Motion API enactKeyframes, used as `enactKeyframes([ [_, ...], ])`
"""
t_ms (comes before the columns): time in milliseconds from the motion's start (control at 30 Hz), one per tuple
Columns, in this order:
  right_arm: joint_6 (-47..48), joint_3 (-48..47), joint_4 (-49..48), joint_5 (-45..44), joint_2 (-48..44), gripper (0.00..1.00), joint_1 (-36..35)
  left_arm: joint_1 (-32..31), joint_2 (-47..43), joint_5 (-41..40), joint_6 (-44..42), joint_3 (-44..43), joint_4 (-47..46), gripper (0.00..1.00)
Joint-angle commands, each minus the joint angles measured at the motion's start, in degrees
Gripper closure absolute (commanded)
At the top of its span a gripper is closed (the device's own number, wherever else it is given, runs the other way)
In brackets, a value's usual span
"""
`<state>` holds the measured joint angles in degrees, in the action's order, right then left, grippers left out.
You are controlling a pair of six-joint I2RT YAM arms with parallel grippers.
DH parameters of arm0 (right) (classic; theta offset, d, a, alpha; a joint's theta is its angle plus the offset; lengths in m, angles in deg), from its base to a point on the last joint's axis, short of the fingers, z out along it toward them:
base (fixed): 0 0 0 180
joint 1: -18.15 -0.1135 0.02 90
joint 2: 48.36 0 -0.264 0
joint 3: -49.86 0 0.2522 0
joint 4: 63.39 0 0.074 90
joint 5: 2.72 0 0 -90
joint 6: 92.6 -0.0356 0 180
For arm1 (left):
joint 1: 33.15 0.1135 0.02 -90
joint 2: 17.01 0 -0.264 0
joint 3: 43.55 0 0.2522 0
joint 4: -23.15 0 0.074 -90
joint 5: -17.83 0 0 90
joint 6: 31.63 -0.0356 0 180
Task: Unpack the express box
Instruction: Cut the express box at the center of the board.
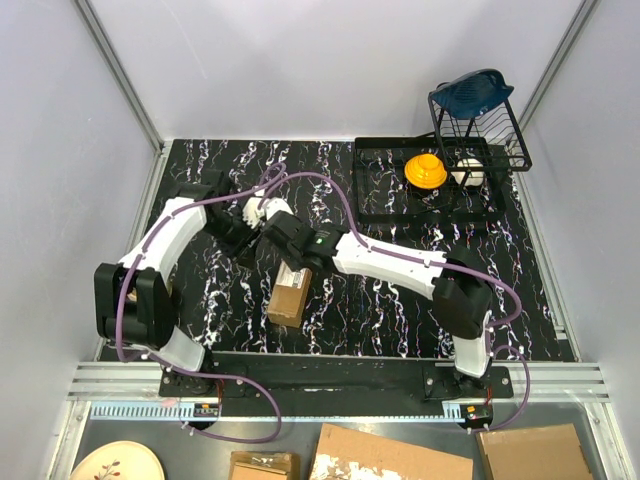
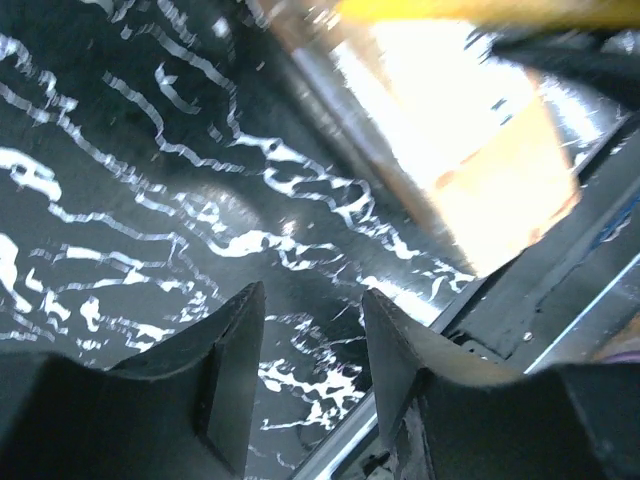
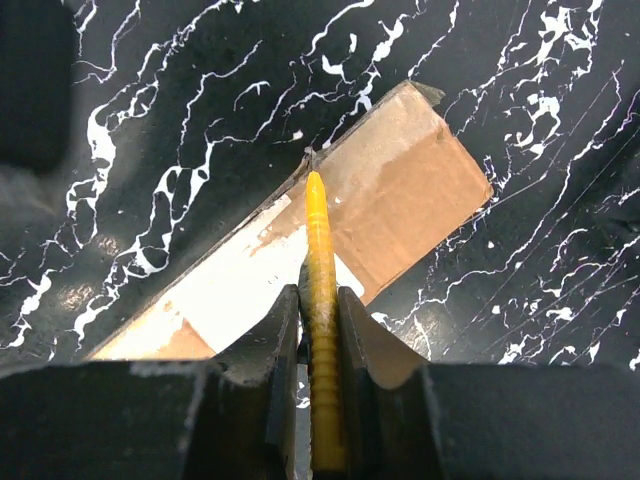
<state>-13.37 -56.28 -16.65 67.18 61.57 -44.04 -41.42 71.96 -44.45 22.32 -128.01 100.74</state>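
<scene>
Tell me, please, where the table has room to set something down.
Bare tabletop: between the express box and the right arm's base, and along the far edge left of the dish rack. Crowded: the middle, where both arms meet over the box, and the rack's corner.

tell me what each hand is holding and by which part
The right hand grips the yellow utility knife by its ribbed handle, blade end pointing at the express box. The left hand holds nothing; its fingers stand apart over the table.

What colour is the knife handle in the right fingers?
Yellow; the utility knife shows best in the right wrist view.
</scene>
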Motion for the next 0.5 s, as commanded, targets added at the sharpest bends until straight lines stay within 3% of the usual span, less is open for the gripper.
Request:
enactKeyframes([
  [0,0.83,-3.07,1.04,0.49,-3.66,1.0,-0.74,-4.99,-1.52,4.44,5.02,-3.74,-0.53,0.53],
  [167,2.59,0.79,-0.02,3.23,-8.93,1.0,-0.74,-4.74,1.82,6.29,6.52,-8.58,-0.9,0.53],
  [367,3.65,6.15,-0.8,-3.72,-14.3,1.0,1.01,-1.83,-0.72,10.77,9.59,-4.99,-0.9,0.49],
  [467,3.29,9.93,-5.43,-3.73,-13.43,1.0,6.63,-2.01,-3.01,11.74,8.2,-2.26,0.84,0.46],
])
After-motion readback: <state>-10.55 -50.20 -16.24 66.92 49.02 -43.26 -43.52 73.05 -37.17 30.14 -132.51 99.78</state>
